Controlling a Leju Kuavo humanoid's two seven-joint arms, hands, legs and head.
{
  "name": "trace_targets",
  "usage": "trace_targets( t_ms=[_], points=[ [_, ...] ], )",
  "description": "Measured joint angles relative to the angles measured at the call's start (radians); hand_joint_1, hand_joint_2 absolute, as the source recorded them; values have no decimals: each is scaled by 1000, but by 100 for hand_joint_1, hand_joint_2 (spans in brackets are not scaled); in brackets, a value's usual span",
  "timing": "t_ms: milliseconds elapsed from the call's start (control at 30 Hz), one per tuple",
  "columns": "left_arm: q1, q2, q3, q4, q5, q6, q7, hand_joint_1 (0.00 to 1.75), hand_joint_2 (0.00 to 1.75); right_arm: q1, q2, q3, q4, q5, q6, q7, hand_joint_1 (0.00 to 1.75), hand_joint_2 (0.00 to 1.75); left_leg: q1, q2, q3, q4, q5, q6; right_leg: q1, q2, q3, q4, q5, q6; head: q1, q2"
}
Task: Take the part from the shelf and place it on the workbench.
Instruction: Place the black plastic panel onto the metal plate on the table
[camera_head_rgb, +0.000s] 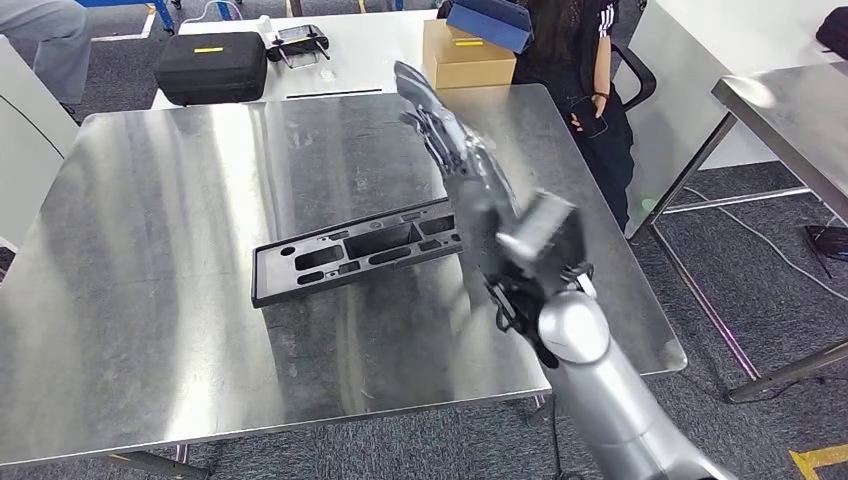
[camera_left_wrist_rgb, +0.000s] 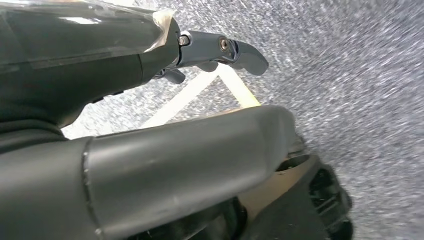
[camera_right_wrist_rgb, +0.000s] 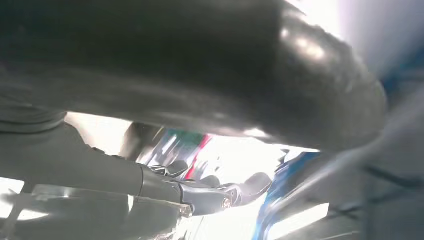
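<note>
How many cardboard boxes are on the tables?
1. The cardboard box sits on the far white table, beside a person in black. A blue thing lies on top; others may be hidden beyond view.

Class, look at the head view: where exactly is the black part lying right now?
The black part lies flat near the middle of the steel workbench, its right end beside the raised right hand, which holds nothing.
</note>
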Motion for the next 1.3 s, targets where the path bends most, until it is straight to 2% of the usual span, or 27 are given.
trace_targets(
  t_ms=[67,133,300,433,500,567,633,700,767,800,833,867,900,933,967,1000,1033,1100,1167,1200,1233,1300],
  points=[
    [10,1,8,1,23,9,-25,0,0,87,-11,-22,-67,-136,76,-55,0,0,0,0,0,0,-1,0,0,0,0,0,-1,-1,0,0],
    [20,2,18,2,38,18,-38,0,0,155,-27,-34,-118,-202,128,-83,0,0,0,1,0,0,-1,-1,0,0,0,0,-1,-1,0,0],
    [32,3,38,3,56,22,-47,0,0,280,-70,-54,-196,-251,218,-111,0,0,-1,0,4,0,-4,-1,0,0,0,-1,-4,1,0,0],
    [33,4,46,4,58,22,-47,0,0,304,-86,-61,-217,-253,230,-114,0,0,-1,0,7,-1,-4,-1,0,0,2,-1,-4,2,0,0],
    [33,4,48,4,63,22,-47,0,0,322,-91,-66,-227,-251,235,-114,0,0,-3,-1,8,2,-8,4,-4,0,4,-3,-5,4,0,0],
    [34,6,54,4,69,20,-47,0,0,337,-95,-69,-232,-246,244,-113,0,0,-7,-1,9,3,-9,14,-9,0,10,-6,-2,10,-1,0],
    [34,6,61,5,76,14,-48,0,0,351,-98,-71,-236,-236,256,-115,0,0,-6,2,16,-10,0,23,-9,0,9,-1,-4,15,-1,0],
    [34,6,68,5,86,7,-53,0,0,367,-102,-76,-239,-217,268,-120,0,0,-1,5,25,-29,10,31,-10,0,-16,52,-36,13,2,0],
    [34,6,73,6,93,3,-59,0,0,381,-105,-83,-237,-189,275,-125,0,0,2,7,26,-34,13,34,-16,0,-78,179,-92,8,4,0],
    [34,6,76,7,95,2,-62,0,0,388,-108,-86,-235,-177,276,-126,0,0,2,7,25,-34,13,34,-20,0,-109,243,-112,11,4,0],
    [34,6,77,7,98,1,-63,0,0,395,-110,-89,-233,-167,278,-127,0,0,4,8,24,-34,13,32,-25,0,-128,280,-118,18,4,0],
    [34,6,79,8,99,1,-64,0,0,400,-111,-92,-231,-160,279,-127,0,0,7,8,24,-33,13,29,-31,0,-128,278,-107,31,4,0],
    [34,6,81,9,100,0,-64,0,0,403,-113,-93,-228,-155,280,-128,0,0,12,7,24,-32,14,24,-38,-1,-108,236,-82,47,4,0],
    [34,6,84,10,100,0,-64,0,0,405,-113,-94,-226,-151,281,-128,0,0,16,7,23,-29,13,15,-46,-3,-72,164,-50,64,4,0],
    [34,7,86,10,101,-1,-64,0,0,406,-114,-95,-224,-148,281,-130,0,0,19,6,22,-25,12,5,-50,-1,-36,96,-24,75,7,0],
    [34,8,89,10,101,-1,-64,0,0,407,-114,-95,-221,-145,281,-131,0,0,19,4,20,-21,12,-5,-49,3,-12,49,-5,78,8,0],
    [34,9,90,11,101,-1,-64,0,0,408,-115,-96,-219,-143,281,-133,0,0,18,2,18,-17,12,-15,-48,7,0,26,1,73,10,0],
    [35,9,93,12,102,-2,-64,0,0,412,-116,-97,-214,-139,281,-136,0,0,16,0,12,-14,18,-30,-42,15,-12,34,1,53,9,0],
    [35,10,94,13,103,-2,-64,0,0,413,-117,-97,-209,-136,280,-140,0,0,21,1,-1,2,2,-38,-48,14,-24,37,5,35,4,0],
    [36,11,94,13,103,-3,-64,0,0,413,-117,-97,-207,-134,279,-142,0,0,22,3,-15,35,-27,-38,-49,13,-30,37,10,24,2,0],
    [36,11,94,13,103,-4,-64,0,0,415,-117,-97,-205,-132,277,-144,0,0,21,4,-37,89,-69,-36,-48,11,-36,37,16,13,0,0],
    [36,12,94,13,102,-6,-64,0,0,420,-117,-97,-200,-129,271,-146,0,0,17,5,-86,225,-151,-33,-37,8,-51,37,26,-6,-1,0]
  ],
)
